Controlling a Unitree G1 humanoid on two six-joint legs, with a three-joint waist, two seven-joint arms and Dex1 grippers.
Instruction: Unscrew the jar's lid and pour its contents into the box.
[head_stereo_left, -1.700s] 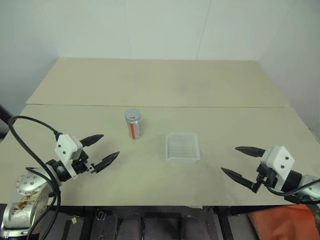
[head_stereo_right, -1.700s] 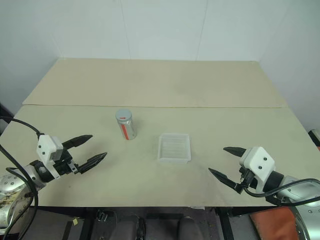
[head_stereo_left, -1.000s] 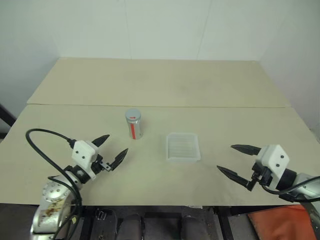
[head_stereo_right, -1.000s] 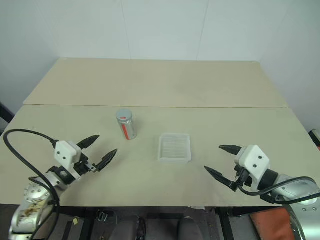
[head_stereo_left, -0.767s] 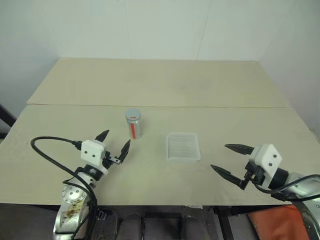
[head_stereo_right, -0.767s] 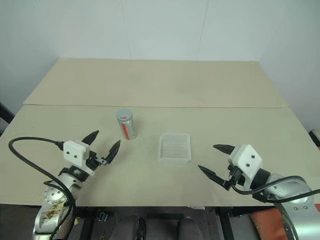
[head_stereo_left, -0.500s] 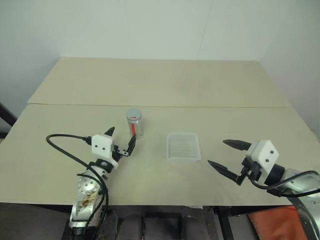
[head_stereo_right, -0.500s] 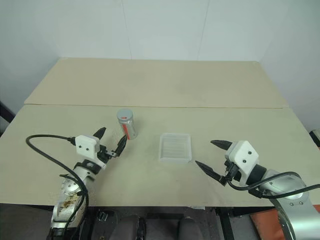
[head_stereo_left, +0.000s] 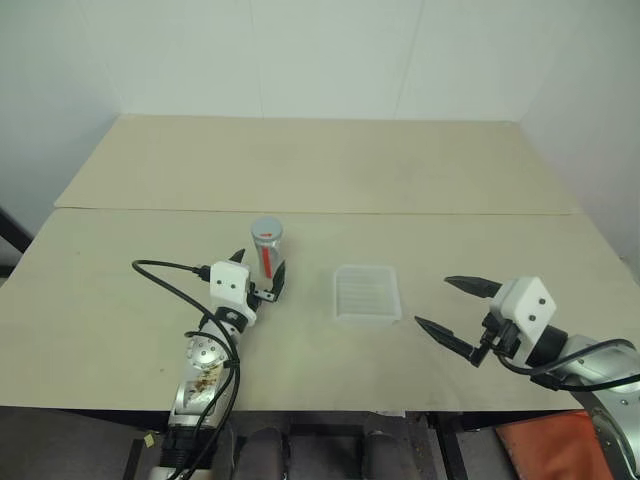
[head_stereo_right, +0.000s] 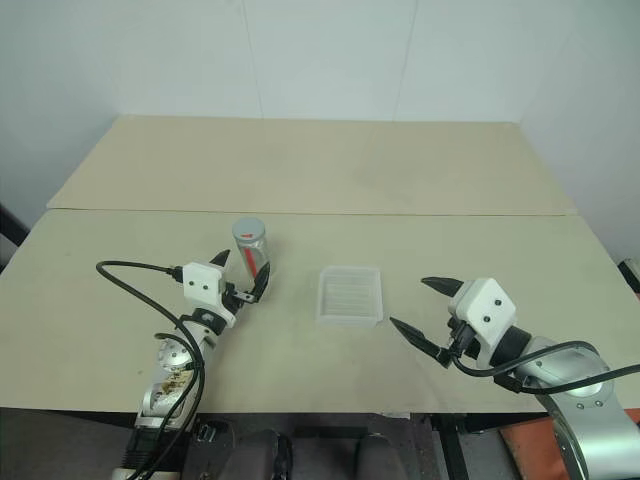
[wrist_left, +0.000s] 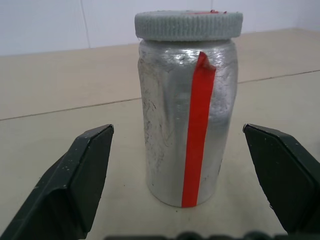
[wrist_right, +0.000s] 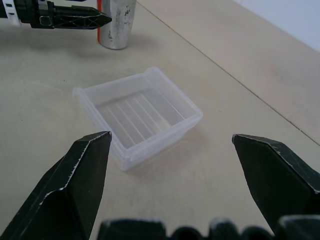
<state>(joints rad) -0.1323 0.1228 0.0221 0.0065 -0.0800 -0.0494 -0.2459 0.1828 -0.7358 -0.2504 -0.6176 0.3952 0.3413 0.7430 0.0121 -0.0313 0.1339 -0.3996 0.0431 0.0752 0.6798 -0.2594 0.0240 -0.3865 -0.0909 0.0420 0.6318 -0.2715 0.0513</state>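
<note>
The jar (head_stereo_left: 267, 255) stands upright on the table, silvery with a red vertical stripe, and the grey lid (head_stereo_left: 266, 232) sits on top of it. Its contents are hidden inside. My left gripper (head_stereo_left: 258, 267) is open, with one finger on each side of the jar's lower half and not touching it. The left wrist view shows the jar (wrist_left: 185, 125) and lid (wrist_left: 188, 25) close up, with a gap on both sides. The box (head_stereo_left: 366, 293), a shallow translucent tray, lies to the right of the jar. My right gripper (head_stereo_left: 433, 302) hovers open to the right of the box and holds nothing.
The table (head_stereo_left: 320, 170) is a pale beige board with a seam across it behind the jar. White walls close it off at the back and on both sides. A black cable (head_stereo_left: 165, 275) loops from my left arm over the table's front left.
My left gripper has moved forward and to the right, from the table's front left to the jar, and now straddles it. The right gripper has barely shifted. Jar and box are unmoved.
</note>
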